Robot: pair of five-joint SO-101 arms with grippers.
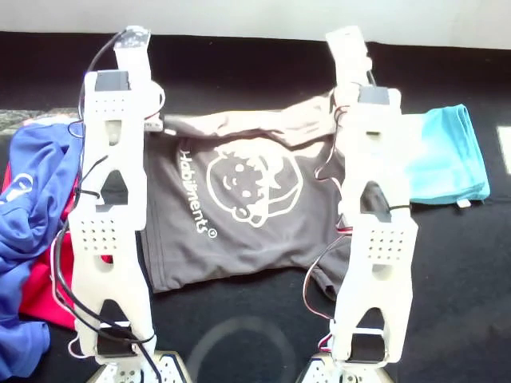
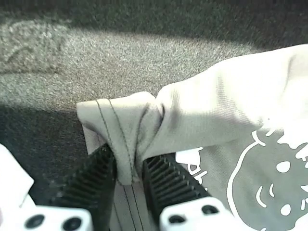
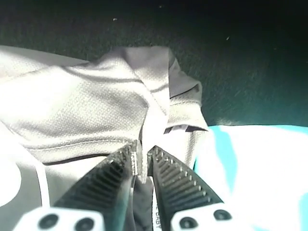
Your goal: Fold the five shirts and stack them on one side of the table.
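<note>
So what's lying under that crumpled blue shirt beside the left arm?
A red cloth garment shows from under the crumpled blue shirt, on the black table cover. Most of it is covered, so anything else beneath cannot be seen.

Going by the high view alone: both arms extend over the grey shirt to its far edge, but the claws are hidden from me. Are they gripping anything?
Observer: Yes. The left claw is shut on a bunched corner of the grey shirt.
Operator: And the other one?
Observer: The right claw pinches a folded edge of the same shirt, next to the turquoise shirt.
</note>
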